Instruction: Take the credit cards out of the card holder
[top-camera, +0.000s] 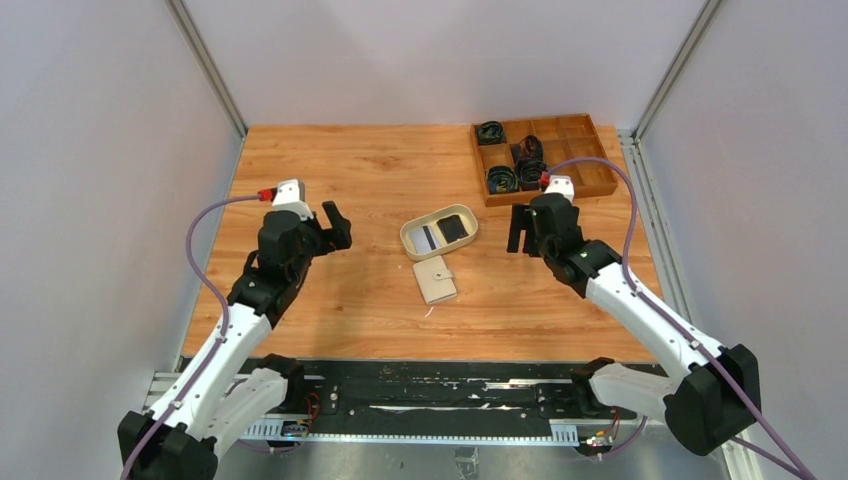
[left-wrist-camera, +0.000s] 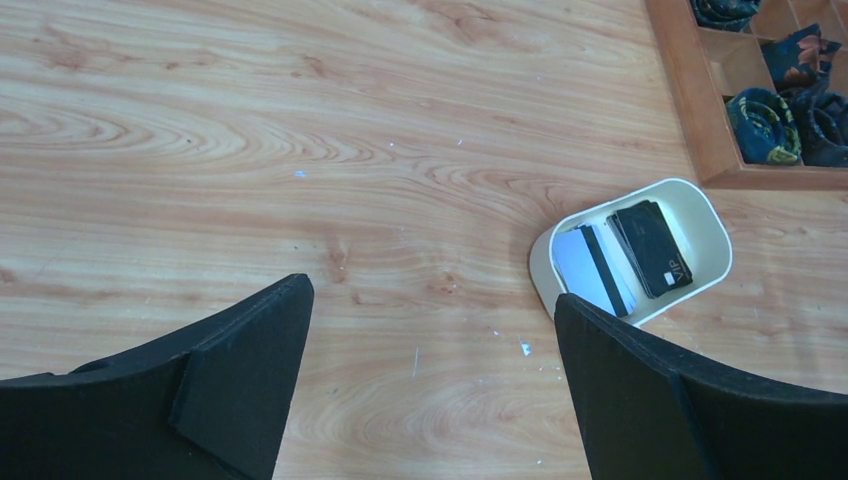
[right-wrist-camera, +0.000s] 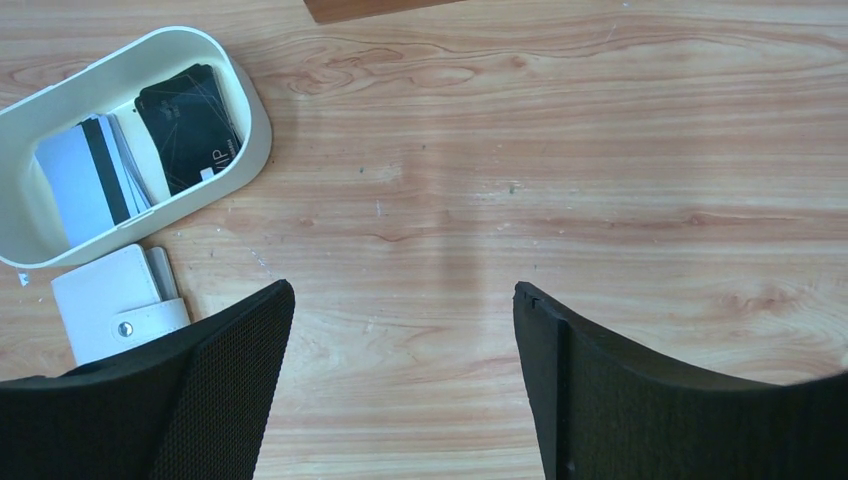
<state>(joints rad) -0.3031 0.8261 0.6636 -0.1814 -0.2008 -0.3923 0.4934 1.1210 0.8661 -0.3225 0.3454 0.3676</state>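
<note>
The cream card holder (top-camera: 435, 279) lies closed on the table just in front of the oval beige tray (top-camera: 411, 238); it also shows in the right wrist view (right-wrist-camera: 100, 305) with its snap tab shut. In the tray lie a white striped card (top-camera: 427, 238) and black cards (top-camera: 453, 228), also seen in the left wrist view (left-wrist-camera: 593, 270) (left-wrist-camera: 652, 247) and the right wrist view (right-wrist-camera: 88, 180) (right-wrist-camera: 192, 125). My left gripper (top-camera: 335, 226) is open and empty, left of the tray. My right gripper (top-camera: 520, 229) is open and empty, right of the tray.
A brown wooden compartment box (top-camera: 590, 160) with rolled dark items stands at the back right, just behind the right gripper. Its corner shows in the left wrist view (left-wrist-camera: 690, 110). Grey walls close in the table on three sides.
</note>
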